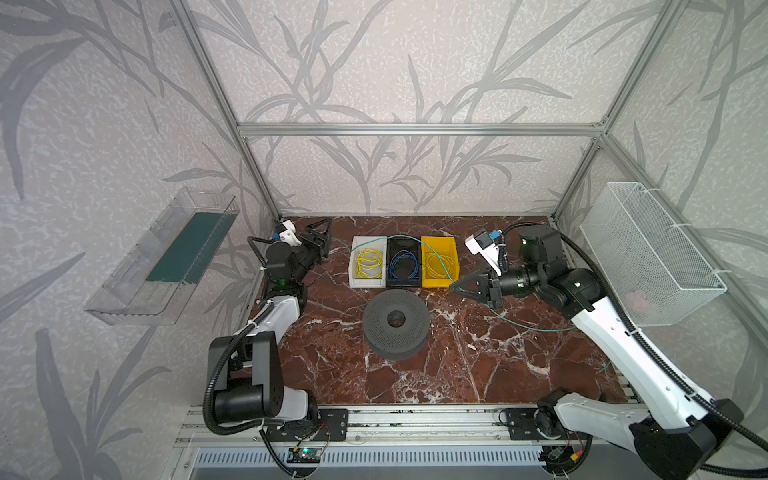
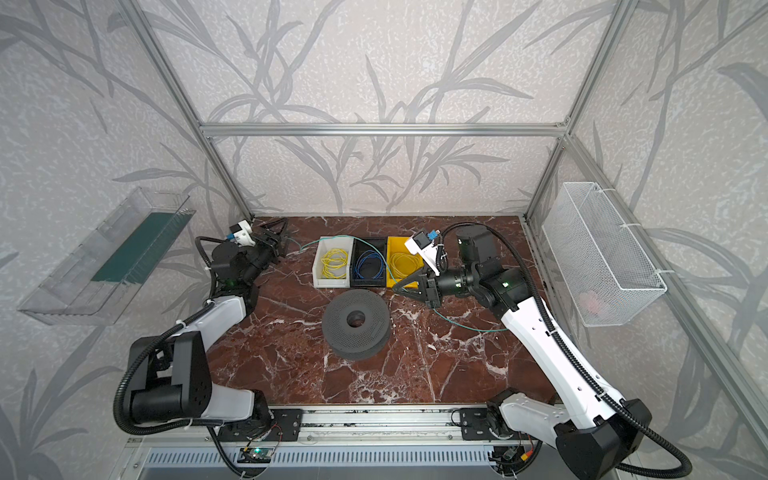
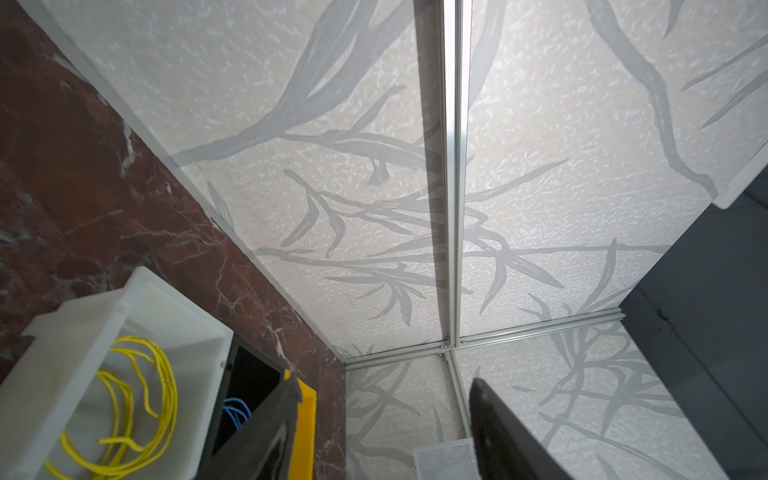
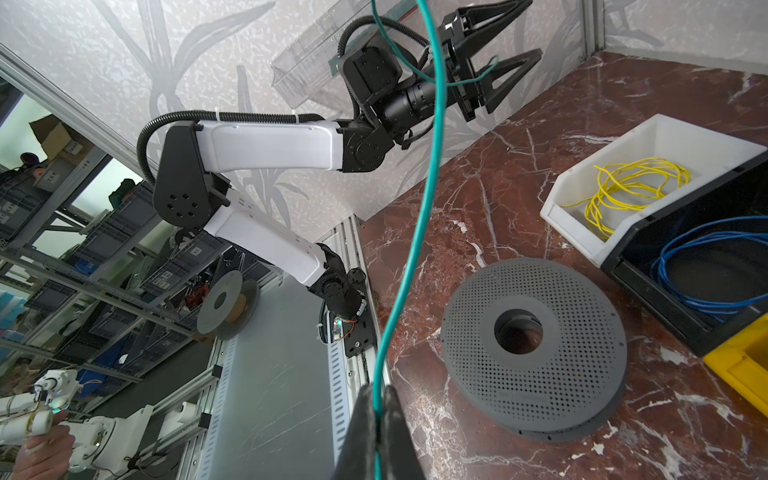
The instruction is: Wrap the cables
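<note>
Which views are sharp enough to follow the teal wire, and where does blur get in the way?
Right wrist view: teal wire crisp, right end effector pinching it soft at the frame edge. In both top views: even light, wire only a faint line across the yellow bin. Left wrist view: left end effector open and blurred, wire not in view.

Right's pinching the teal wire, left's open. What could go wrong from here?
1. Teal wire spans over the yellow bin; pulling could snag its rim or the yellow coil.
2. Left gripper stands open around the wire's end, which may slip free.
3. Slack under the right arm could catch.
</note>
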You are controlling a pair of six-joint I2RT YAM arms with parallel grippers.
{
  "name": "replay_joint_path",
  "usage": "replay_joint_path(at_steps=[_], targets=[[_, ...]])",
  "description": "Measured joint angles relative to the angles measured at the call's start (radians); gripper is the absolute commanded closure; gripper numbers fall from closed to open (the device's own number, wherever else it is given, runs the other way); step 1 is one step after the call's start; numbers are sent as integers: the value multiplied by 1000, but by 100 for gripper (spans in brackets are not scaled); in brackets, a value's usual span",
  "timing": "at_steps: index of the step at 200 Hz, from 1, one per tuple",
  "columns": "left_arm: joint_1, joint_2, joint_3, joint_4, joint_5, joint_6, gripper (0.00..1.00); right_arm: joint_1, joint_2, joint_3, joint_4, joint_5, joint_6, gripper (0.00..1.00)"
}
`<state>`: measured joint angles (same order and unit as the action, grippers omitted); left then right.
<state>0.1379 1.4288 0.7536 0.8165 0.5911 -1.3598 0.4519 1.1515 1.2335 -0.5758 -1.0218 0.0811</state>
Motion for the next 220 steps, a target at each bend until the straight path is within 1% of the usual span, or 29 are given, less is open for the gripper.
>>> replay_joint_path(at_steps=[34,48,65,75,81,101,120,135,167,194,220], targets=[[1,-14,17,-36,-12,27,71,0,-11,-27,-14,0,-17,100],[1,-32,19,-66,-17,43,76,0,-19,-43,-18,1,-22,100],[2,-48,31,-103,-18,63,90,0,-29,-51,-34,10,-31,100],[2,-56,41,-124,-17,72,97,0,-34,-54,-40,23,-42,100],[3,-63,51,-145,-17,78,100,0,-39,-61,-40,34,-47,100],[9,-100,85,-238,-19,120,100,0,-47,-95,-41,95,-65,100],[14,-158,141,-375,-33,196,100,1,-36,-140,-40,199,-82,100],[14,-205,198,-481,-48,260,100,2,-4,-163,-36,316,-101,100],[14,-295,304,-656,-67,364,100,13,69,-201,5,615,-129,100],[13,-326,372,-764,-54,404,100,26,110,-212,90,850,-138,100],[5,-332,394,-837,-9,415,100,28,210,-175,154,1013,-170,100]])
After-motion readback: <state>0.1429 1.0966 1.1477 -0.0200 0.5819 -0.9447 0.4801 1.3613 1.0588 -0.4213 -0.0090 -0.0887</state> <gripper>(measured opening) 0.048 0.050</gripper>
